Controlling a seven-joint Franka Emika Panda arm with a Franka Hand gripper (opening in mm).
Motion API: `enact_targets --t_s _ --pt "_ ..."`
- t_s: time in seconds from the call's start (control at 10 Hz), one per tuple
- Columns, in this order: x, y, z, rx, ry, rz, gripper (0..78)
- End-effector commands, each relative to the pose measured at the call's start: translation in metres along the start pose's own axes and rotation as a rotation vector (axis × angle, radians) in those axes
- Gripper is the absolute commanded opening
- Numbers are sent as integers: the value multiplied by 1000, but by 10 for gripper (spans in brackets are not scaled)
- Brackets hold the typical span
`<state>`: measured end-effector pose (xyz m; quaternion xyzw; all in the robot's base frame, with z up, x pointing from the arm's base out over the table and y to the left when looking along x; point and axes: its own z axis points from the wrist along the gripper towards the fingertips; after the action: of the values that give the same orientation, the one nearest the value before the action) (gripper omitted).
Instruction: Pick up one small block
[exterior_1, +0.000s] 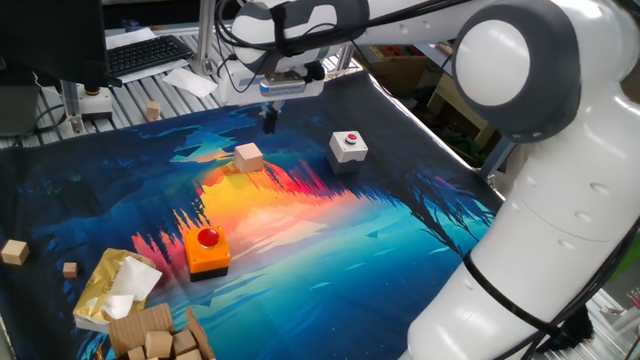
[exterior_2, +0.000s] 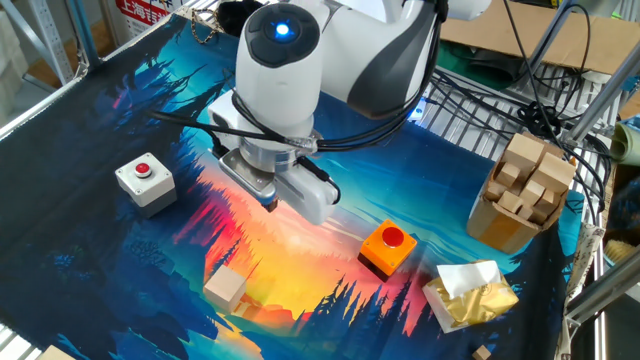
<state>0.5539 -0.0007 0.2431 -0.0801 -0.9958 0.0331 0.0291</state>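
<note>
The small block (exterior_1: 248, 157) is a pale tan wooden cube lying on the colourful mat, left of the white red-button box (exterior_1: 347, 147). It also shows in the other fixed view (exterior_2: 225, 290), near the mat's front edge. My gripper (exterior_1: 268, 122) hangs above the mat behind and slightly right of the block, clear of it. Its dark fingertips look pressed together with nothing between them. In the other fixed view the gripper (exterior_2: 270, 203) is above the mat's middle, well above the block.
An orange button box (exterior_1: 207, 251) sits near the front, also in the other view (exterior_2: 388, 247). A yellow packet with tissue (exterior_1: 115, 290) and a carton of browner piled cubes (exterior_1: 155, 335) lie at the front left. Tinier cubes (exterior_1: 14, 252) lie at the left edge.
</note>
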Motion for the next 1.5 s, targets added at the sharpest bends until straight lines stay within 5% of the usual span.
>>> enact_targets --t_s 0.1,1.1,1.5 --pt "-18 -7 17 -1 -10 -14 0" --pt "-53 10 64 1 -19 -9 0" --pt "-64 3 76 -1 -21 -30 0"
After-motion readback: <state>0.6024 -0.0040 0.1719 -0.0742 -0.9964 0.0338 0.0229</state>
